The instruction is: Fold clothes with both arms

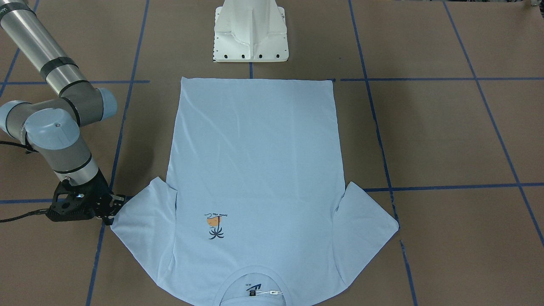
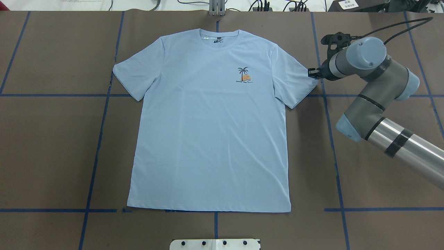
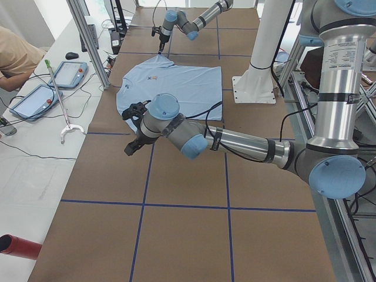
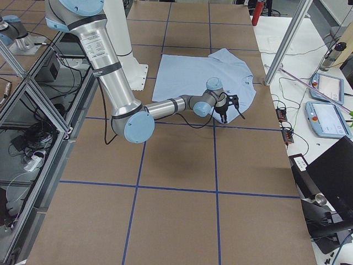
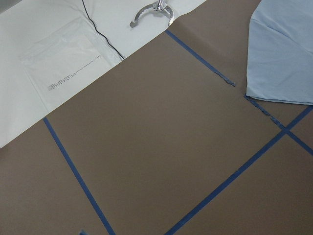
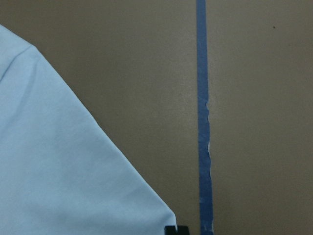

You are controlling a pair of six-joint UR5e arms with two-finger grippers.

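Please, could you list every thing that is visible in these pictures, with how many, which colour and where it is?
T-shirt: one, light blue, spread flat mid-table, print up.
Table: one, brown cover, under everything.
Tape lines: several, blue, a grid on the table.
Pedestal base: one, white, beyond the T-shirt's hem.
Handheld screens: two, grey, on the white side bench.
Person's sleeve: one, tan, beside that bench.
Right arm: one, silver-grey with light blue caps; right fingers, black, at the T-shirt's sleeve tip.
Left arm: one, same colours; left fingers, black, over bare table, off the T-shirt.
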